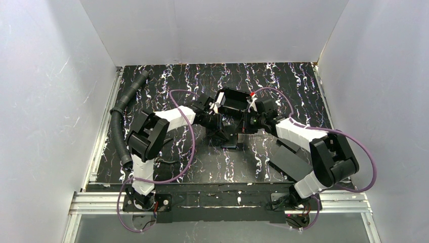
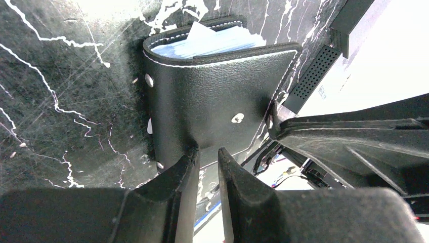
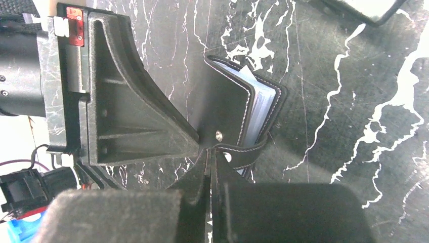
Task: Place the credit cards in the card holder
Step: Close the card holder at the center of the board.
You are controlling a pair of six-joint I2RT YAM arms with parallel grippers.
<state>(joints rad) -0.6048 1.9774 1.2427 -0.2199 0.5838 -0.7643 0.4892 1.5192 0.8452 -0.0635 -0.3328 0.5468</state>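
The right gripper is pinched tight on the snap strap of the card holder. The left gripper sets its 2 fingers narrowly apart at the cover's lower edge, and whether they clamp it I cannot tell. The holder sits mid-table between both arms, with an unreadable red label on the left gripper, a black tray just behind and a flat black slab to the right.

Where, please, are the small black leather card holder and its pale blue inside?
Small black leather card holder [image 2: 217,96], left wrist view, front flap.
Pale blue inside [image 2: 217,41], left wrist view, top edge.
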